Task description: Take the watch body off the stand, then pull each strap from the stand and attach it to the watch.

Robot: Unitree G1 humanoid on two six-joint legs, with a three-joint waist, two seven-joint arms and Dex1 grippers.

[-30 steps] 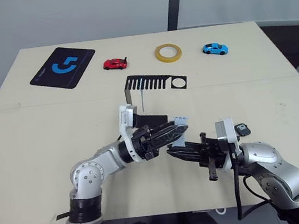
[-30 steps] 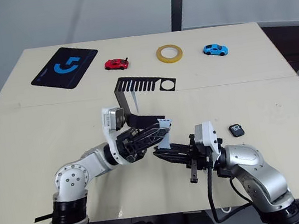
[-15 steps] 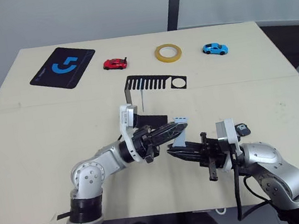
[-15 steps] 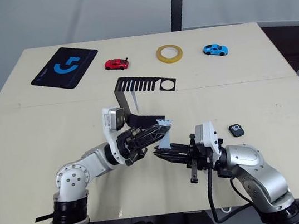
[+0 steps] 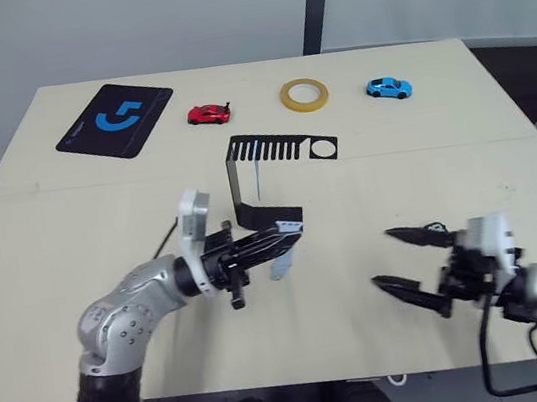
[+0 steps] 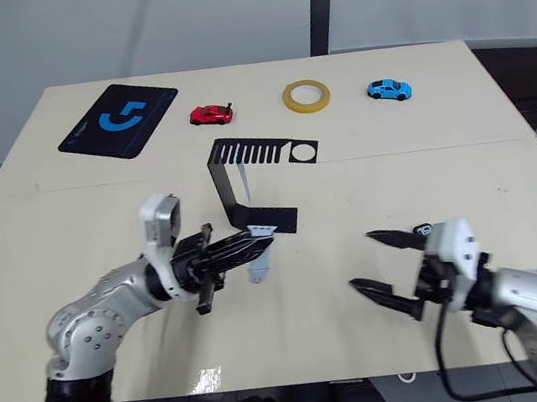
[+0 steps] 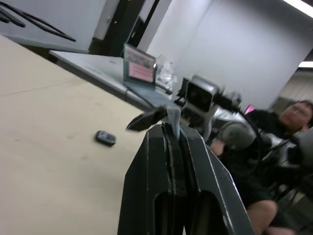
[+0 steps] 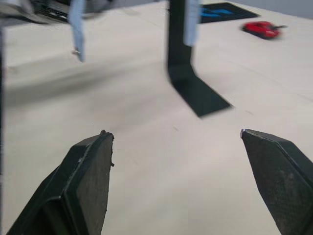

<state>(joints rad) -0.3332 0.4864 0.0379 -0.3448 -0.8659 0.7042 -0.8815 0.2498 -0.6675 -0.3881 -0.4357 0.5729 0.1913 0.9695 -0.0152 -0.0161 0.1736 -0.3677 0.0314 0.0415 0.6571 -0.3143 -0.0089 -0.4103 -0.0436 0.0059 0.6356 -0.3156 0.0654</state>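
Two hands low over the pale bench (image 5: 97, 206), from the left eye view. Left hand (image 5: 287, 237) pinched shut on one strap (image 5: 279, 265), hanging limp just beside the flat foot of the stand (image 5: 238, 180). Right hand (image 5: 404, 264) spread wide, holding nothing. Watch body (image 5: 437, 229) flat on the bench, right by the far finger of that hand. Second strap (image 5: 258, 176) thin and pale, dangling under the comb-like top plate. Farther back: a black mat (image 5: 115, 120), a red toy car (image 5: 207, 114), a yellow tape ring (image 5: 303, 94), a blue toy car (image 5: 388, 88).

Same layout from the right eye view.

From the left wrist view: two black fingers (image 7: 151, 161) pressed tight together, with the grey-blue strap tip poking out between them. Small dark watch body lying apart on the smooth bench.

From the right wrist view: two blunt dark pads (image 8: 88, 171) far apart, only bare bench between. Held strap hanging to one side; bent black metal stand beyond, second strap in front of its upright.

Probably light, soft and bendy, that strap, so best held close to its end to stop it flopping. Probably hard, smooth and slippery, the watch body, so best pinched by its sides, not its face.
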